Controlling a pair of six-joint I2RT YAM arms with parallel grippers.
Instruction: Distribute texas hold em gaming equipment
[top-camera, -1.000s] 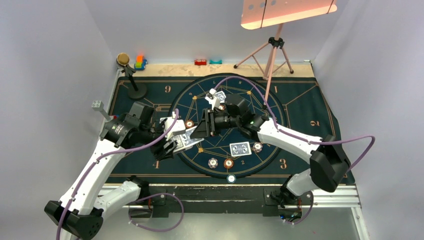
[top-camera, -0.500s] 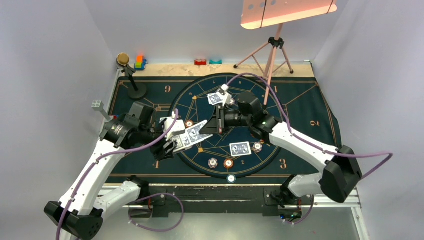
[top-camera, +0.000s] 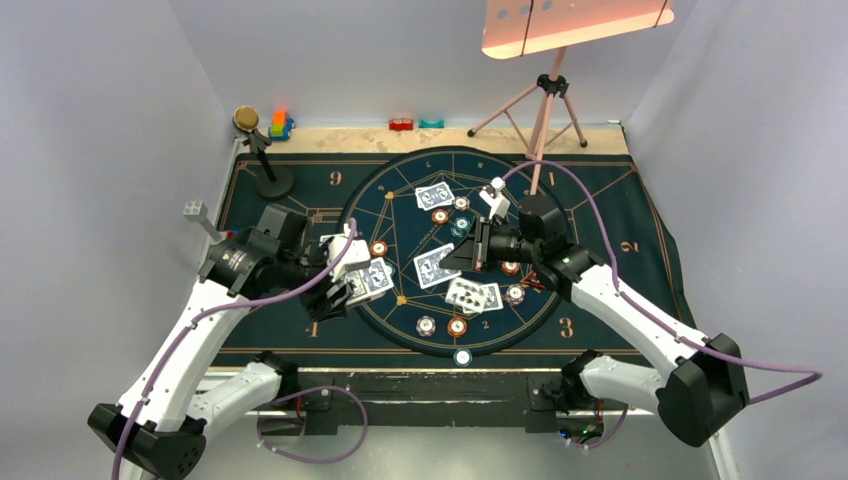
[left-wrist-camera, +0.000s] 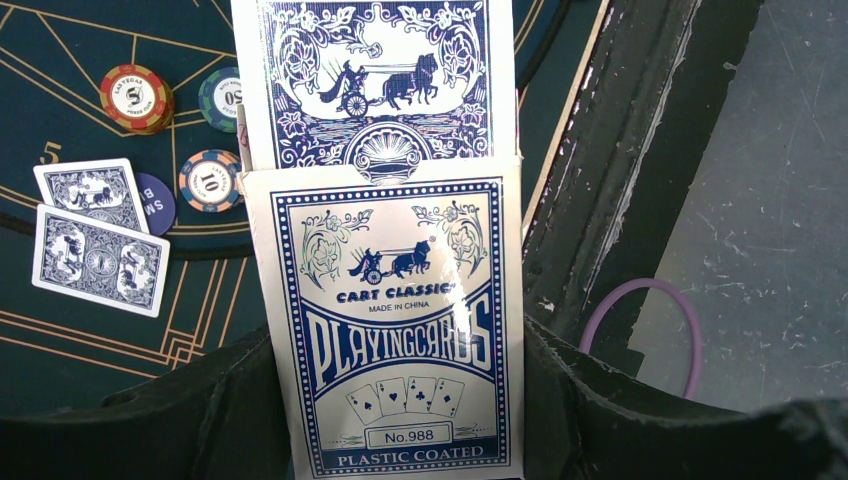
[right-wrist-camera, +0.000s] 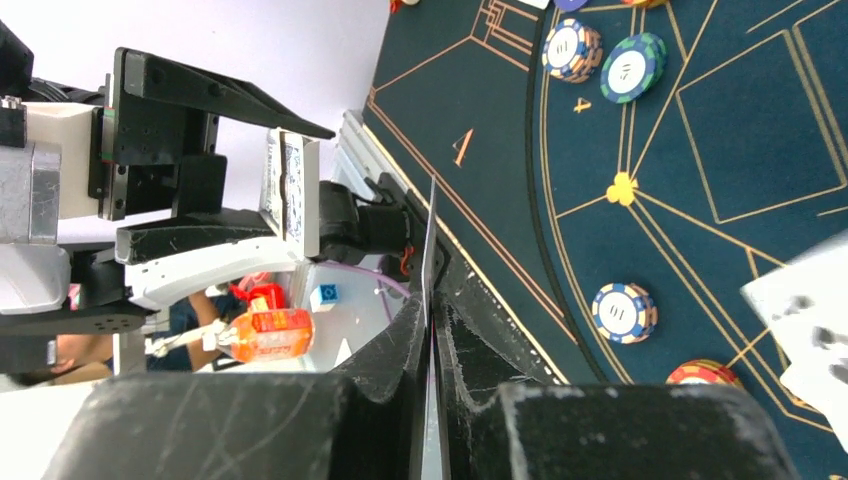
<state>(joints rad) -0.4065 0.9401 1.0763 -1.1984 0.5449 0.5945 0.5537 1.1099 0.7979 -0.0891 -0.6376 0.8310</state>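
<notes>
My left gripper (left-wrist-camera: 395, 345) is shut on a blue-and-white playing-card box (left-wrist-camera: 390, 300), with cards (left-wrist-camera: 375, 70) sticking out of its open top. From above the box (top-camera: 367, 280) sits at the mat's left side. A little to its right, over the circle's middle, my right gripper (top-camera: 456, 262) is shut on one blue-backed card (top-camera: 432, 268). In the right wrist view that card (right-wrist-camera: 430, 240) shows edge-on between the fingers. More cards (top-camera: 434, 196) (top-camera: 478, 296) lie on the dark blue mat (top-camera: 610, 215). Several chips (top-camera: 457, 326) (top-camera: 379, 248) are scattered around them.
A microphone stand (top-camera: 262, 160) rises at the mat's far left corner. A tripod (top-camera: 540, 100) stands at the far right behind the circle. Toy blocks (top-camera: 280, 124) (top-camera: 402, 124) line the back edge. One chip (top-camera: 463, 357) lies at the mat's near edge.
My right gripper closed on a card at the box and drew it out to the right, toward the circle's middle. The left arm kept still with the box.
</notes>
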